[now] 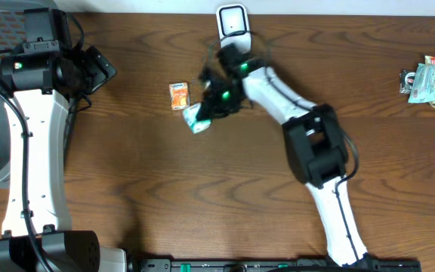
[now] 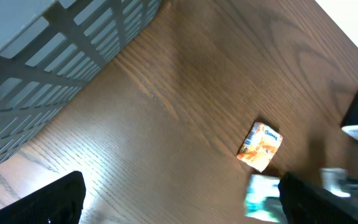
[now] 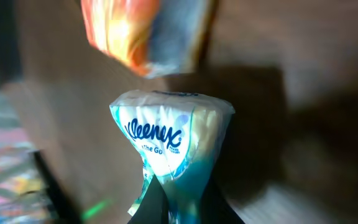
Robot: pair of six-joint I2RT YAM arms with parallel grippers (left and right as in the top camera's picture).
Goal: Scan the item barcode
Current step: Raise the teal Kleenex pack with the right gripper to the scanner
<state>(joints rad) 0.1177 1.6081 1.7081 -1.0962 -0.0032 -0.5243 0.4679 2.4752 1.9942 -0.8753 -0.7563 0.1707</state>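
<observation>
Pinching the crimped end of a Kleenex pack (image 3: 169,143) with the right gripper (image 3: 176,205), jaws pressed together on the plastic seam. Seen from overhead near the middle of the table (image 1: 165,196), a little toward twelve o'clock. Cannot tell whether lifted or resting on the wood.

Reads "Kleenex" in blue script across white film that shades to teal lower down. Below that, "The Go" legible and the start of the line lost in a fold.

Just beside the pack at eleven o'clock, an orange packet (image 1: 179,95), flat on the wood, print too blurred to read. At one o'clock from the pack, against the twelve o'clock edge of the table, a white scanner (image 1: 232,21). Well apart at the three o'clock edge, snack bags (image 1: 433,79) with red and green print, not legible.

Over at ten o'clock, the left gripper (image 1: 100,66), spread wide and well apart from the pack. In its wrist view, dark fingers (image 2: 55,199) low at both sides, the orange packet toward four o'clock. A grey slatted basket (image 2: 55,56) filling the ten o'clock corner.
</observation>
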